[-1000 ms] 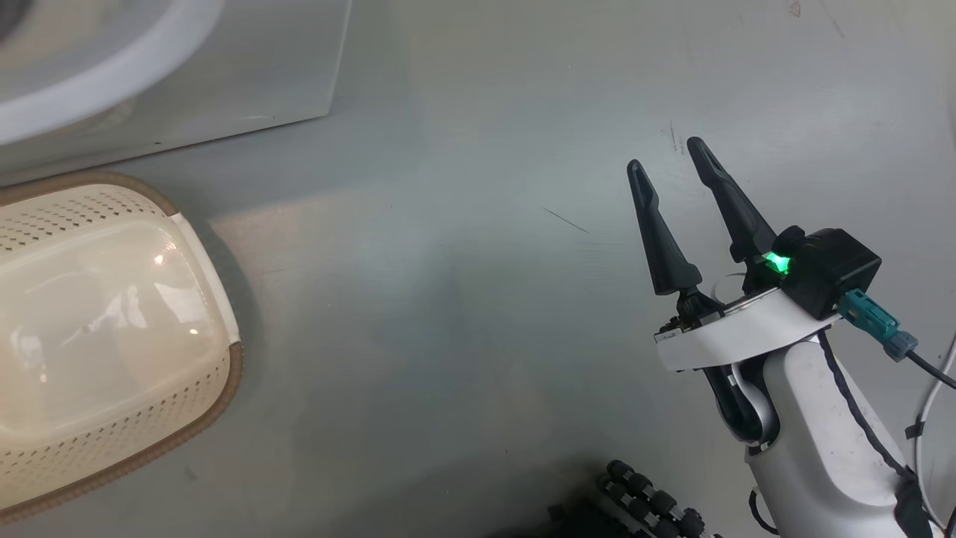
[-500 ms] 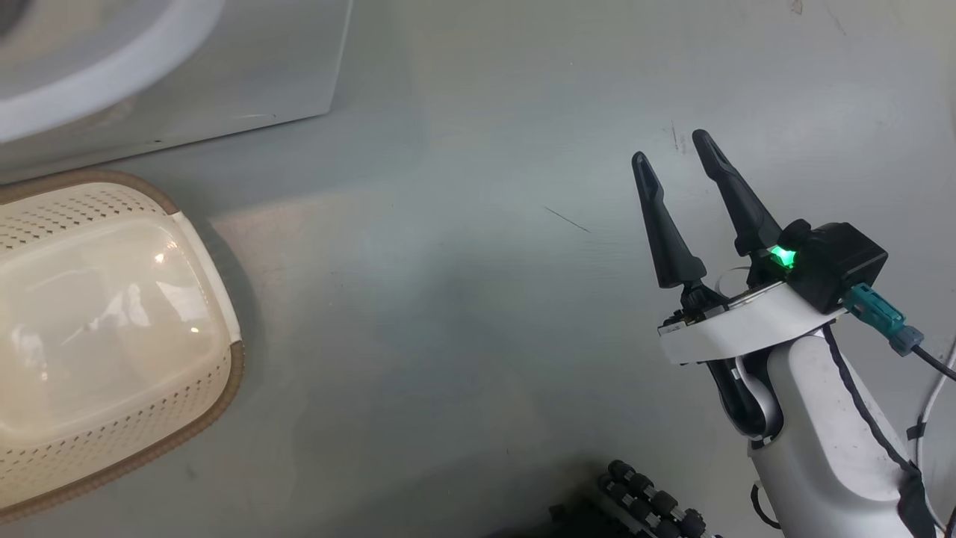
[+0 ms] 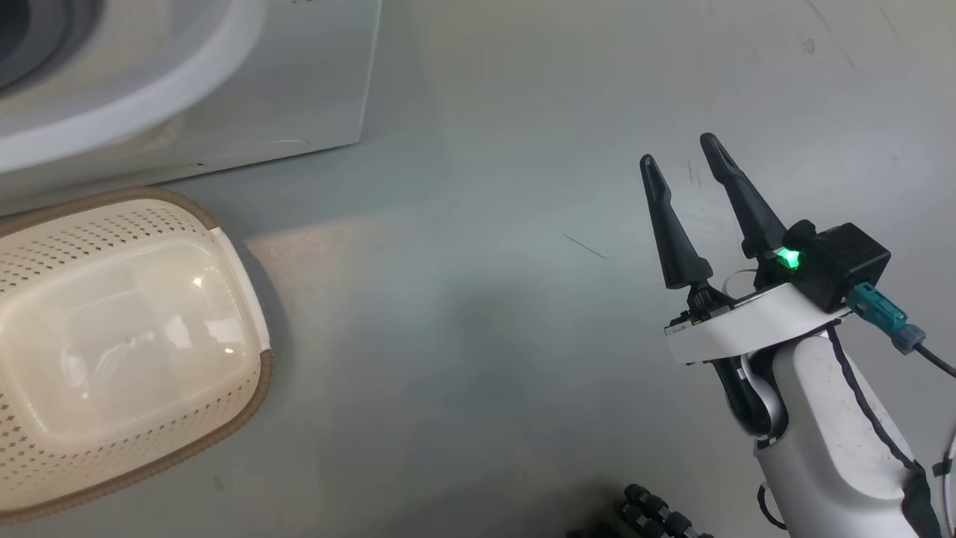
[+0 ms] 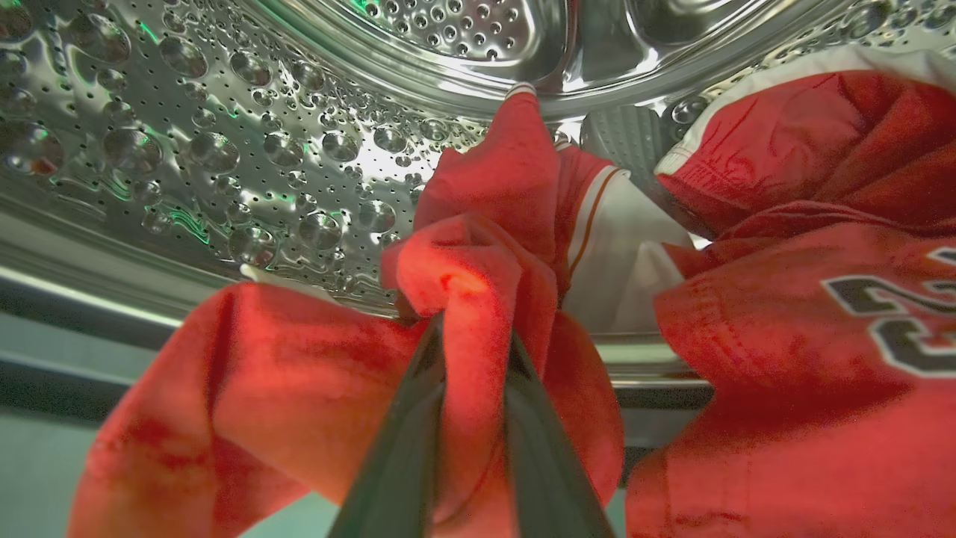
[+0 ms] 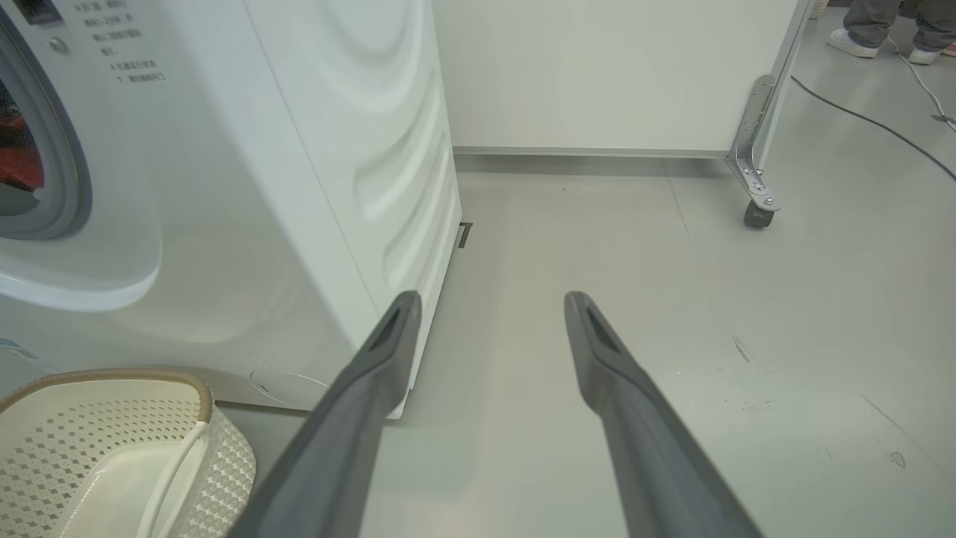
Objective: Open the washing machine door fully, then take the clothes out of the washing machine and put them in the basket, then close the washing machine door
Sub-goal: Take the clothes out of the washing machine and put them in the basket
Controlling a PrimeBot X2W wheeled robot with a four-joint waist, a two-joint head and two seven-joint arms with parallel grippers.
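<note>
The big white front-loading washing machine [image 5: 299, 149] stands far left, the empty cream perforated plastic basket [image 3: 134, 329] on the floor near it. In its dimpled steel drum [image 4: 224, 149] lie the soft red, white-trimmed clothes [image 4: 784, 299]. The left gripper [image 4: 474, 336] pinches one red fold in its jaws. This looks like the unloading step: next, draw that fold out to the basket. The right gripper [image 3: 679, 149] hangs empty, jaws apart.

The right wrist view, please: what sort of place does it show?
Likely a lab mocked up as a laundry corner: a white washing machine on bare grey floor, a partition on a castor, a loose cable.
</note>
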